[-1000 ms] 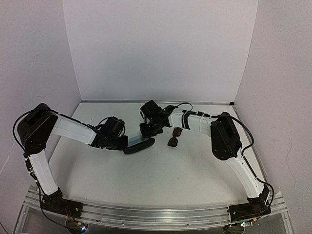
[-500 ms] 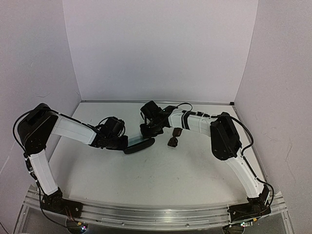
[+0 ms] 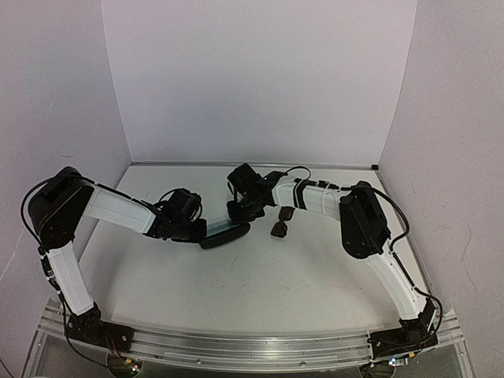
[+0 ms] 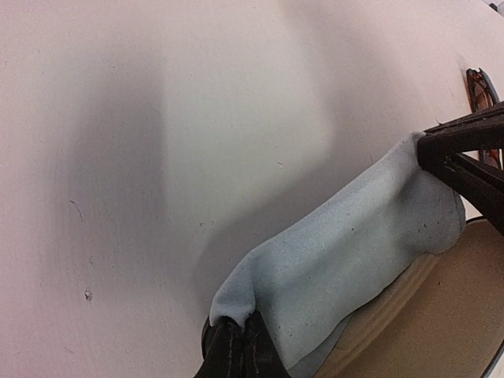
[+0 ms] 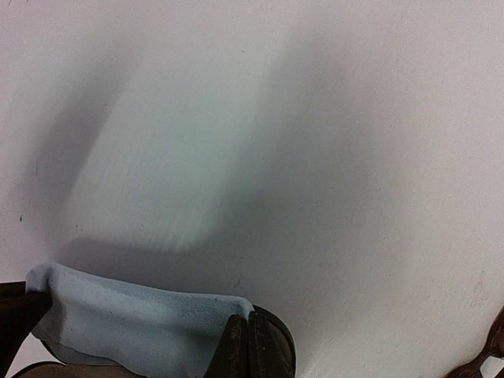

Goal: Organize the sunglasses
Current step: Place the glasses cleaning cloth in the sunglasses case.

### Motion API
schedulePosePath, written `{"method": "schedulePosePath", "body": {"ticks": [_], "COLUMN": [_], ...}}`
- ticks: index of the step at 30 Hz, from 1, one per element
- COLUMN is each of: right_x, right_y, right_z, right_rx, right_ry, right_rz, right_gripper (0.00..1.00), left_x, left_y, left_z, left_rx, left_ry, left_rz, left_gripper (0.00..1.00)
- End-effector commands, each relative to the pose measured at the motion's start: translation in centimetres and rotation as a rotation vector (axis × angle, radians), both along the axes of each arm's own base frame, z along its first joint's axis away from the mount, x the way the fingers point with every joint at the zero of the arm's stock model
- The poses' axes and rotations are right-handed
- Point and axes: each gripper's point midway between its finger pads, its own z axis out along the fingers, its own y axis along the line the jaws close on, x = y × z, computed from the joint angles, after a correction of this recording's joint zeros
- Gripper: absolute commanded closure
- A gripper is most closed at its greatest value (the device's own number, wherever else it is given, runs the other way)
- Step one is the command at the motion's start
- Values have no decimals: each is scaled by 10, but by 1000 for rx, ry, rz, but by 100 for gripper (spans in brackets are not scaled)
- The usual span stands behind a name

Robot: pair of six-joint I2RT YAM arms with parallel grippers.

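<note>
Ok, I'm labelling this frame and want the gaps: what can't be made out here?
Top view: cloth lost between left gripper and right gripper.
Left wrist view: case cut off by the edge, partly under cloth.
Top view: sunglasses too small for detail; both wrist views cut them off.

Sunglasses [image 3: 280, 223]: small folded pair, dark brownish-black frame, dark lenses. Rest loose on the white table [image 3: 260, 291], about mid-depth and slightly right of centre, held by nothing. Sit just right of the black oval case [image 3: 224, 235], apart from it, long axis slanted in the top view. Show only at the picture edges in the wrist views: a brown-tinted lens [image 4: 476, 88] at upper right, a sliver of dark frame [image 5: 494, 348] at lower right.
</note>
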Motion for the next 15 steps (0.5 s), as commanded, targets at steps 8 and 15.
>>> {"method": "schedulePosePath", "body": {"ticks": [8, 15], "right_x": [8, 9], "right_y": [-5, -4], "right_z": [11, 22], "right_rx": [4, 17], "right_ry": [-27, -43], "right_rz": [-13, -13], "right_gripper": [53, 53], "left_x": [-1, -1], "left_y": [1, 1], "left_z": [-2, 4], "left_rx": [-7, -21], "left_ry": [19, 11], "left_rz": [6, 12], "left_gripper": [66, 64]}}
